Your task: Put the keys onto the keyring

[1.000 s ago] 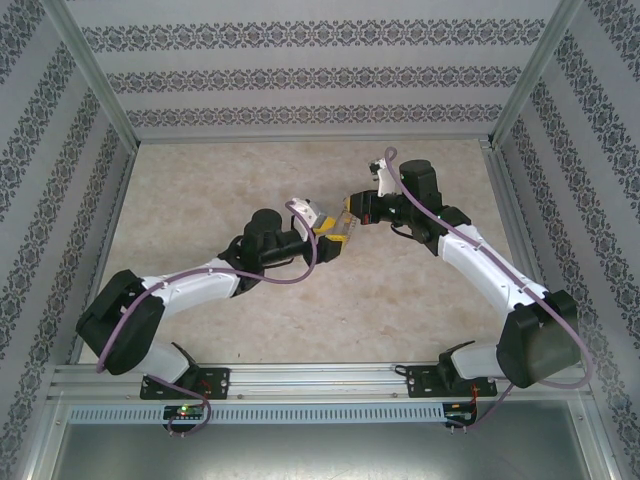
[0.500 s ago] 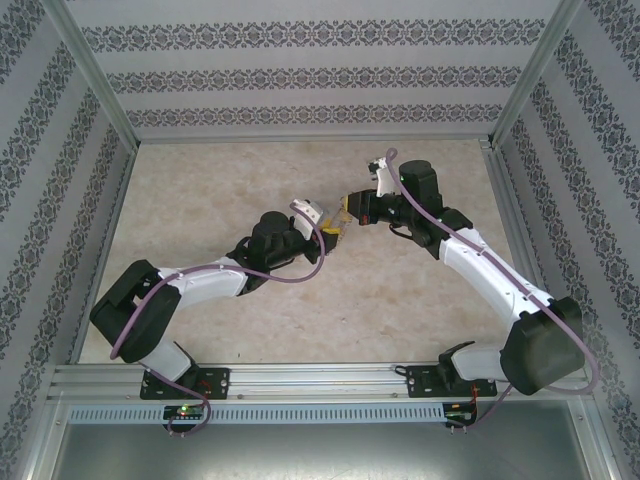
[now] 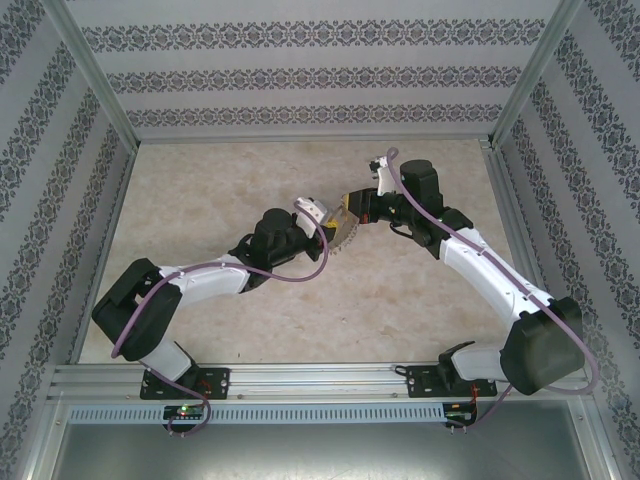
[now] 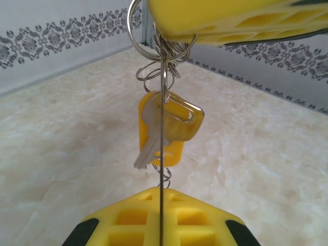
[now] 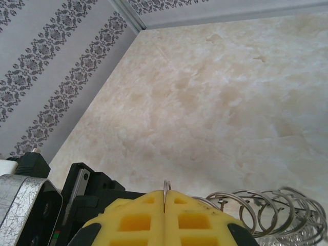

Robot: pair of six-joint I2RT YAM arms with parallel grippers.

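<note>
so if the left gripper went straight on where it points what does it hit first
Probably the key hanging just ahead on the keyring, then the right gripper's fingers; depth is unclear.

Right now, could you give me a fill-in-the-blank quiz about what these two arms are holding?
1. The left fingers are ___ on the thin hoop.
2. The right fingers grip the same ___.
3. The key hanging between them has a ___ head.

Missing words: shut; hoop; yellow.
</note>
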